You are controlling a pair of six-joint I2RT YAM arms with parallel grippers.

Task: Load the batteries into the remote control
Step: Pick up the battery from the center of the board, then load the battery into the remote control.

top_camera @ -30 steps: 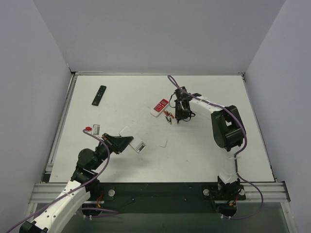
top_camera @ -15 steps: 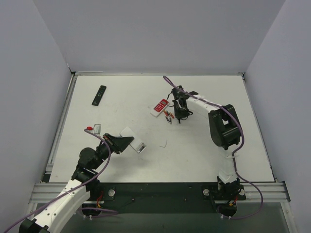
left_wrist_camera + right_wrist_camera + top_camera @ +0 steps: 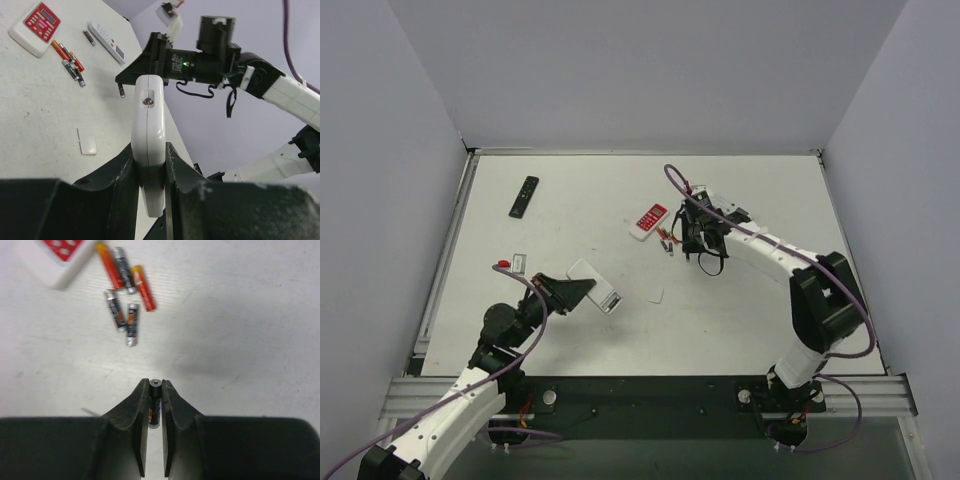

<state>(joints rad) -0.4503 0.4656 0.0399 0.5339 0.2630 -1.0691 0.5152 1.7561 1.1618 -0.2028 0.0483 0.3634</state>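
My left gripper (image 3: 150, 150) is shut on the white remote control (image 3: 148, 115), holding it edge-on above the table; from above, the remote control (image 3: 596, 289) juts right from that gripper (image 3: 567, 292) with its grey battery bay showing. My right gripper (image 3: 155, 388) is shut on one battery (image 3: 154, 407), held upright between the fingertips above the table. From the left wrist, that battery (image 3: 121, 91) hangs below the right gripper. Several loose batteries (image 3: 125, 290) lie beyond it, seen from above (image 3: 666, 240) just left of the right gripper (image 3: 701, 243).
A red-and-white remote (image 3: 648, 221) lies by the loose batteries. A slim black remote (image 3: 524, 196) rests at the far left. A small white cover (image 3: 656, 296) lies right of the held remote. A slim white remote (image 3: 106, 40) lies farther back.
The right gripper has closed on one battery from the pile and raised it off the table, while the right arm's elbow swung right. The left arm stayed still with the remote.
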